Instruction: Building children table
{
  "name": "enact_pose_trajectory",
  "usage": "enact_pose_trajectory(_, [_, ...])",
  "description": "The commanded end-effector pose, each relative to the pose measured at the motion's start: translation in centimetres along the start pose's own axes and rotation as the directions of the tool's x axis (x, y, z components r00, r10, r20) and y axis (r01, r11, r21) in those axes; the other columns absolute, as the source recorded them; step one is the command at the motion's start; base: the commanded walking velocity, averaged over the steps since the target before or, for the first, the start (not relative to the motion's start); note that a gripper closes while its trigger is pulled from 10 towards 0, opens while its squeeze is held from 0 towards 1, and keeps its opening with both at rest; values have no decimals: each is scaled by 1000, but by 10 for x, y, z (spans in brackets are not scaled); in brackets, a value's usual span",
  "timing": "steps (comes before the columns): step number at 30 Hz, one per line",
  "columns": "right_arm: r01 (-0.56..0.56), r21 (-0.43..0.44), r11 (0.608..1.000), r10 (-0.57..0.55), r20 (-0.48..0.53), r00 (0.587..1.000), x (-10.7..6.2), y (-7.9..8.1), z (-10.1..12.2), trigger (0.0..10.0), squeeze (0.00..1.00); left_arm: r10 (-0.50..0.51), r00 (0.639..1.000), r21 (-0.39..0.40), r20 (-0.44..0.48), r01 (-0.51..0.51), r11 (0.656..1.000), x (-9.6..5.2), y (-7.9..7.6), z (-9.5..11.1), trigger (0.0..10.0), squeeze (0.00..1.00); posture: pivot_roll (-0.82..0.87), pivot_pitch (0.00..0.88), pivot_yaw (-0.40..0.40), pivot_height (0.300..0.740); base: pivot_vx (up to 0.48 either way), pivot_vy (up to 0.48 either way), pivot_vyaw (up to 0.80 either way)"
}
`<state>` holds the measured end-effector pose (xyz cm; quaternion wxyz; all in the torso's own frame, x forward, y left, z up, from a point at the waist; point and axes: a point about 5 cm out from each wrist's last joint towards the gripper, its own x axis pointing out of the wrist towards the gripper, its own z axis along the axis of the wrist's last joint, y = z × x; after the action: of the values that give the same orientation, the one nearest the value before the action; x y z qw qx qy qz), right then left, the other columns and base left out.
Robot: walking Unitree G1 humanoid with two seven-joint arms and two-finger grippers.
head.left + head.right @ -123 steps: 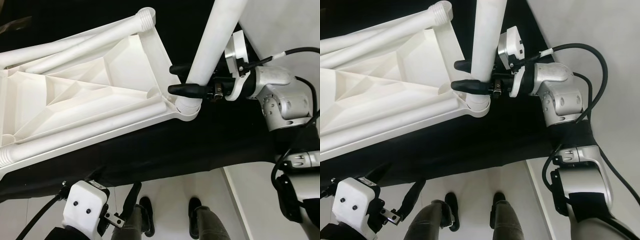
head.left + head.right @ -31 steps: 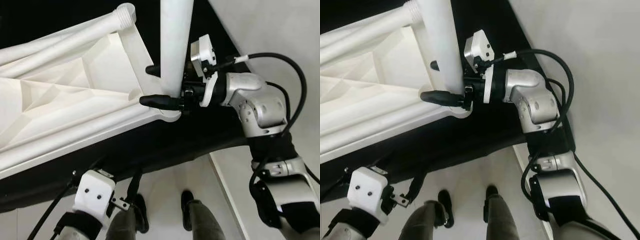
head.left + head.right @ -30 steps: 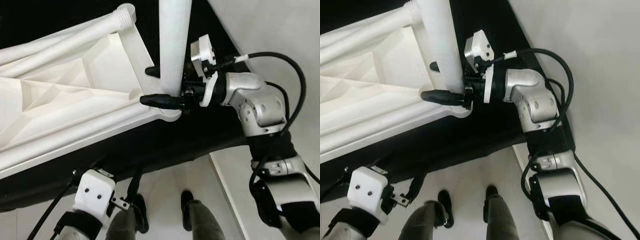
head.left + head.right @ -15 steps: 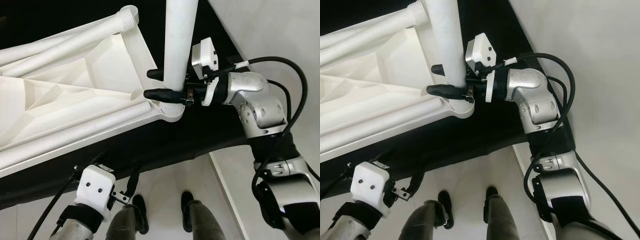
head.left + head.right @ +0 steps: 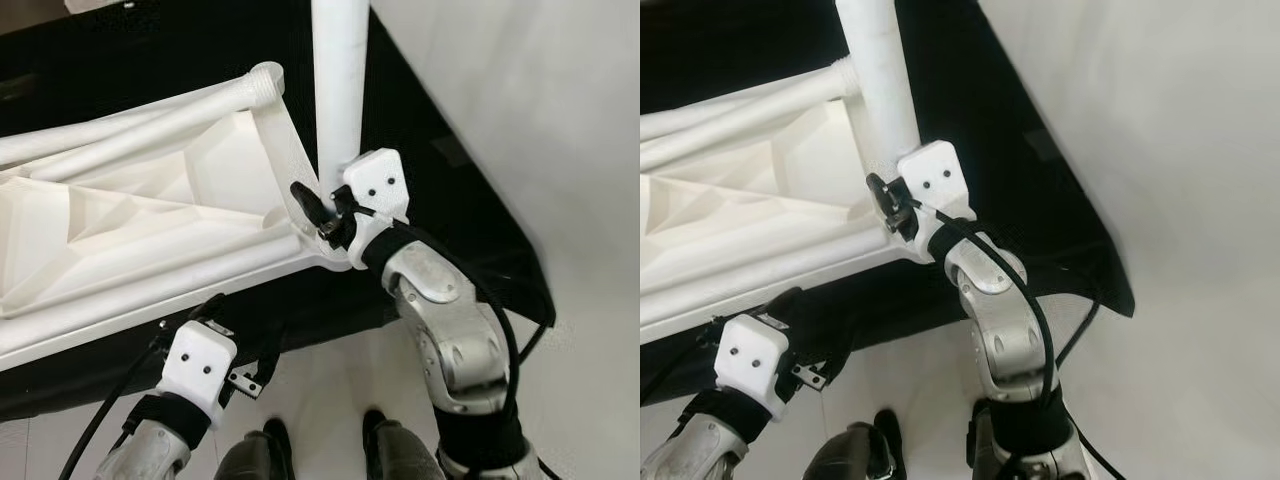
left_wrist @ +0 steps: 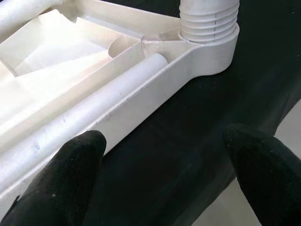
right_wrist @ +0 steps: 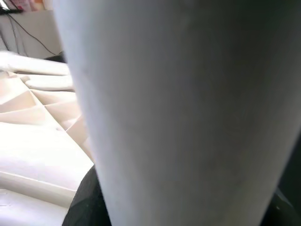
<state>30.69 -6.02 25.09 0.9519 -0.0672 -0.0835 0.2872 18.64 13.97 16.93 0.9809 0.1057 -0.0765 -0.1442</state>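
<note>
The right gripper [image 5: 318, 212] seemingly clamps the upright table leg [image 5: 335, 80] into the tabletop [image 5: 150, 220] corner socket at 5 o'clock (left gripper [image 6: 160, 160] open, empty); next, more twisting.

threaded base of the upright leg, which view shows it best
The left wrist view: the upright leg's ribbed threads sit sharp in the tabletop's corner socket. In the eye views the right gripper covers that joint. The right wrist view gives a blurred close-up of the leg's shaft.

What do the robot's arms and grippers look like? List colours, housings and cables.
Both arms are silver metal with black bands and black cables. Each wrist carries a white boxy camera housing with two dark dots. The left gripper and right gripper have long black fingers.
</note>
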Motion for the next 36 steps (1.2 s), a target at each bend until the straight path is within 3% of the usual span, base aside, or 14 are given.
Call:
enact_pose_trajectory(1, [-44, 108, 993, 58, -129, 990, 1, 2, -33, 10000, 1000, 19, 999, 7, -32, -19, 1000, -2, 3, -8, 10000, 0, -17, 301, 35, 740, 0, 0, 0])
enact_pose_trajectory(4, [-117, 151, 982, 129, -75, 989, 3, 5, -25, 10000, 1000, 24, 999, 8, -31, -24, 1000, -1, 3, -9, 10000, 0, -11, 292, 31, 740, 0, 0, 0])
enact_pose_trajectory(5, [-380, 123, 917, 380, 27, 925, 5, 5, -9, 10000, 1000, 38, 999, 19, -29, -38, 999, 3, 5, -12, 10000, 0, -3, 269, 24, 740, 0, 0, 0])
enact_pose_trajectory(6, [-476, 97, 874, 474, 42, 879, 4, 4, -5, 10000, 1000, 43, 999, 23, -28, -42, 999, 5, 5, -13, 10000, 0, -3, 269, 24, 740, 0, 0, 0])
enact_pose_trajectory(7, [-549, 32, 835, 548, 35, 836, 4, -1, -2, 10000, 94, 44, 999, 25, -25, -43, 999, 6, 5, -13, 10000, 0, 4, 262, 20, 740, 0, 0, 0])
enact_pose_trajectory(10, [-593, -29, 805, 594, 16, 804, 5, -6, -1, 10000, 94, 42, 999, 25, -22, -42, 999, 6, 4, -14, 10000, 0, 4, 262, 20, 740, 0, 0, 0])
enact_pose_trajectory(11, [-622, -36, 782, 623, 27, 781, 8, -11, 2, 10000, 0, 33, 999, 25, -12, -32, 999, 6, 3, -13, 10000, 0, 8, 257, 15, 740, 0, 0, 0])
enact_pose_trajectory(17, [-742, -53, 668, 744, 62, 665, 15, -20, 16, 10000, 0, -26, 1000, 11, 12, 26, 1000, 4, -3, -10, 10000, 0, -3, 251, 4, 740, 0, 0, 0])
enact_pose_trajectory(23, [-771, -68, 633, 774, 62, 630, 19, -23, 22, 10000, 0, -64, 998, 11, 22, 63, 998, 1, -10, -7, 10000, 0, -19, 250, 10, 740, 0, 0, 0])
enact_pose_trajectory(24, [-777, -67, 626, 780, 63, 623, 22, -24, 23, 0, 0, -86, 996, -3, 27, 86, 996, -1, -14, -5, 10000, 0, -24, 253, 13, 740, 0, 0, 0])
enact_pose_trajectory(30, [-760, -69, 646, 763, 56, 643, 25, -34, 17, 0, 0, -111, 994, -66, 23, 112, 992, -8, -22, -4, 10000, 0, -28, 261, 23, 740, 0, 0, 0])
enact_pose_trajectory(34, [-662, -40, 749, 663, 59, 746, 16, -46, 6, 0, 0, -66, 997, -87, 30, 68, 994, -4, -17, -10, 10000, 0, -40, 272, 24, 740, 0, 0, 0])
enact_pose_trajectory(35, [-595, -16, 803, 595, 45, 802, 11, -48, -1, 0, 0, -58, 998, -95, 32, 61, 994, -3, -15, -10, 10000, 0, -42, 278, 19, 740, 0, 0, 0])
enact_pose_trajectory(36, [-595, -16, 803, 595, 45, 802, 11, -48, -1, 0, 0, -58, 998, -95, 32, 61, 994, -3, -15, -10, 10000, 0, -42, 278, 19, 740, 0, 0, 0])
